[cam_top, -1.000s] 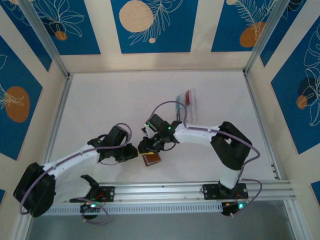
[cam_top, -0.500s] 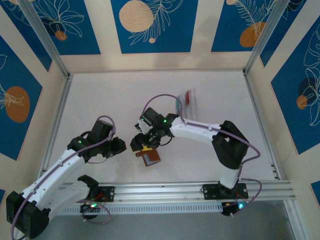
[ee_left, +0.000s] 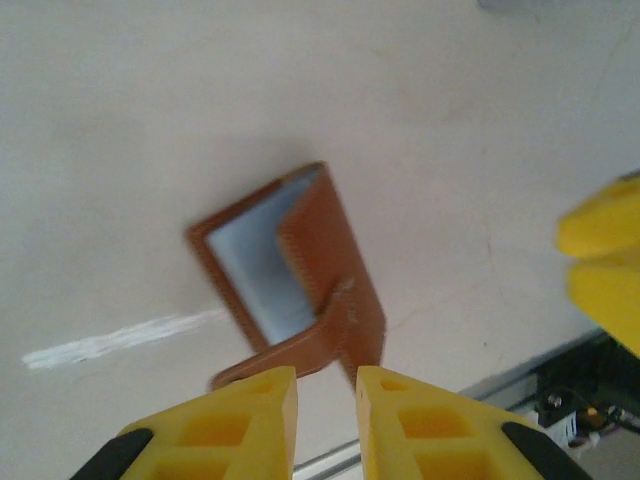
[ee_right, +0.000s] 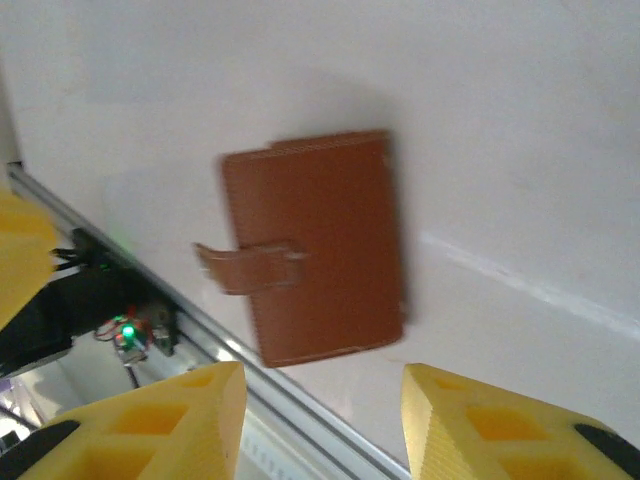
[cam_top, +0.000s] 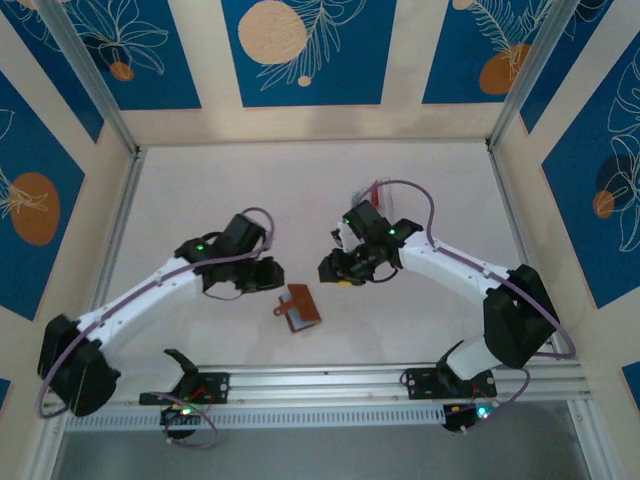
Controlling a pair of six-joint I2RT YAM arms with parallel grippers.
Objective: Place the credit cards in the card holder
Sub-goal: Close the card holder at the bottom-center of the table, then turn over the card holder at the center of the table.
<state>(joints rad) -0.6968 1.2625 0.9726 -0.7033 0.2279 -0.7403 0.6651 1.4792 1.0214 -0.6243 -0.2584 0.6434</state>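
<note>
Card holder (cam_top: 298, 308) lies flat on the table btwn both arms, flap half up, pale inside showing. My left gripper (ee_left: 325, 385) is just beside it, fingers nearly together w/ nothing in them, and the snap tab pointing off to the left past them. Right gripper (ee_right: 322, 385) hovers on the holder's other side, fingers wide apart, empty, a bit farther off imo. Cards are prob in the clear tray (cam_top: 385, 200) beyond the holder, too small to tell tbh.

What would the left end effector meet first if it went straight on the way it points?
Likely the card holder, its snap tab nearest the left end effector; depth unclear.
</note>
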